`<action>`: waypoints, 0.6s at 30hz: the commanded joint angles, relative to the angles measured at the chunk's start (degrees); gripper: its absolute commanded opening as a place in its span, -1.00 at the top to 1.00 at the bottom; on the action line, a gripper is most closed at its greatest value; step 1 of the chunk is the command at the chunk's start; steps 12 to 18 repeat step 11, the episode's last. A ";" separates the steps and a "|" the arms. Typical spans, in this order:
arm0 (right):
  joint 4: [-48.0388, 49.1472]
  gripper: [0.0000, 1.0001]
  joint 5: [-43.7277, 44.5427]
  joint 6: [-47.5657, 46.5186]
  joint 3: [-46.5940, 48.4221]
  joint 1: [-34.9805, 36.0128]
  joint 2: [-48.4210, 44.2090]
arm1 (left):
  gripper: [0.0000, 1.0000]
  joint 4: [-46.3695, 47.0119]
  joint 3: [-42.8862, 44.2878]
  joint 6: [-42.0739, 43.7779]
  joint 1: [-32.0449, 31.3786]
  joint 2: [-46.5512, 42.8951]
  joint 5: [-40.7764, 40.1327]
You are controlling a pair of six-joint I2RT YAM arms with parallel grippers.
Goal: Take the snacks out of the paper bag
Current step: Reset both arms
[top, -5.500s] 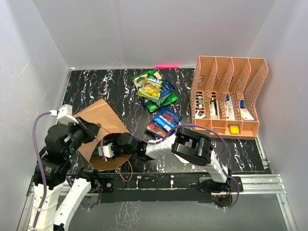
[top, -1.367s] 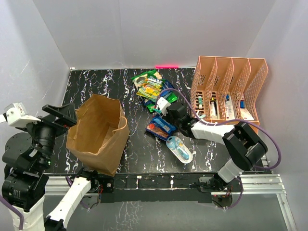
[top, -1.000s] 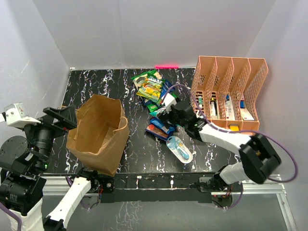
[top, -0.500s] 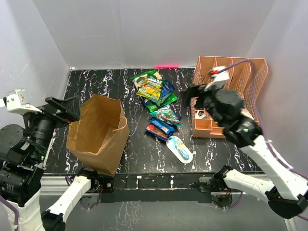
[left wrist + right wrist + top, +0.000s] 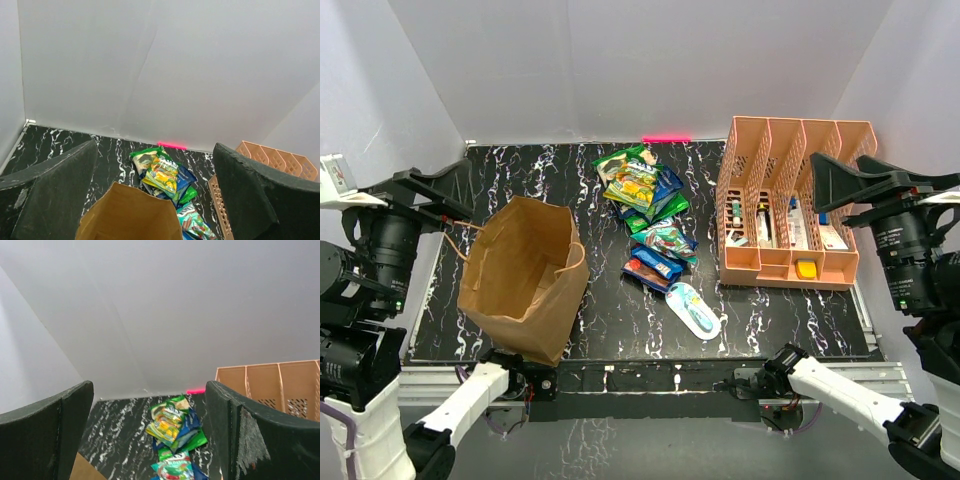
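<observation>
Brown kraft paper forms the paper bag, which stands upright with its mouth open on the left part of the black marbled table. It sits below and just to the inner side of the left pincer. In the left wrist view, the bag's rim appears low between the two dark fingers.

Left pincer: raised above the table, jaws spread wide, nothing between them.

Right pincer: raised at the far right, above the peach mesh file organizer, jaws spread wide, nothing between them.

The snacks lie on the table outside the bag, between the two pincers and ahead of both:
- A green chip bag tops an overlapping pile of dark blue and green packets at the far end of the row.
- A teal-and-red packet lies nearer, resting on a dark blue packet.

A white-and-teal oval blister pack lies just beside the nearest packet, on the side toward the right pincer. The organizer stands to the right of the snacks, close under the right pincer, with small boxes in its compartments. The inside of the bag can be seen in part from the top external view.
</observation>
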 commanded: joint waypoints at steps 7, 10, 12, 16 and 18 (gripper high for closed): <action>-1.74 -0.96 1.47 -4.95 1.24 0.08 0.27 | -0.97 7.62 -2.92 8.18 -4.54 -1.30 0.00; -2.53 -0.96 0.01 -7.67 1.31 -0.26 0.65 | -0.97 7.89 -3.18 9.38 -5.09 -2.18 -1.47; -3.10 -0.96 2.26 -6.50 2.27 -0.34 1.12 | -0.97 7.88 -3.17 9.79 -5.31 -2.21 -2.11; -3.10 -0.96 2.26 -6.50 2.27 -0.34 1.12 | -0.97 7.88 -3.17 9.79 -5.31 -2.21 -2.11; -3.10 -0.96 2.26 -6.50 2.27 -0.34 1.12 | -0.97 7.88 -3.17 9.79 -5.31 -2.21 -2.11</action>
